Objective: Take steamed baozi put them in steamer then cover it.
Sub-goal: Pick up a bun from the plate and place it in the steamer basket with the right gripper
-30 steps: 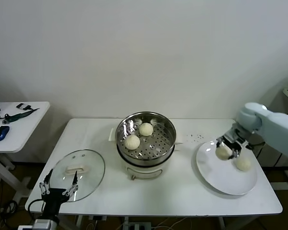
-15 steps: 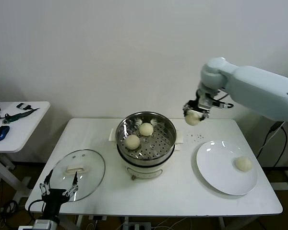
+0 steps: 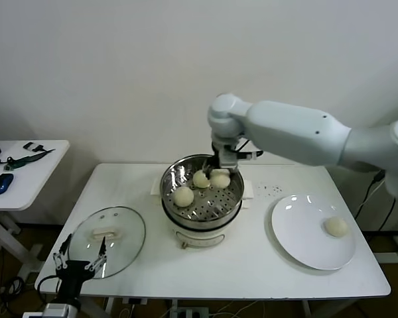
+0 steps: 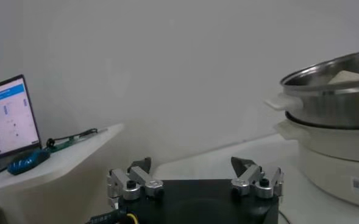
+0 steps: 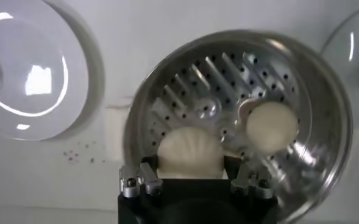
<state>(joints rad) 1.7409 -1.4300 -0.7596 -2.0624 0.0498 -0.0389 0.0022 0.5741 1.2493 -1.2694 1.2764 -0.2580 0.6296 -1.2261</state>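
At frame centre, the right gripper (image 3: 220, 173) pinched a baozi (image 3: 219, 179) inside the steamer (image 3: 201, 188). The left gripper (image 3: 79, 264), spread wide, hung at lower left beside the cover (image 3: 108, 240).

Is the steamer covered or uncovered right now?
Uncovered. The steamer stands open with baozi inside, while the glass cover lies flat on the table beside it.

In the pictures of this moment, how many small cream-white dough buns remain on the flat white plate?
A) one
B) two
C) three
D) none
A: a single small cream-white dough bun lies on the flat white plate; the others are over in the shiny steel steamer basket, one of them in the right gripper.
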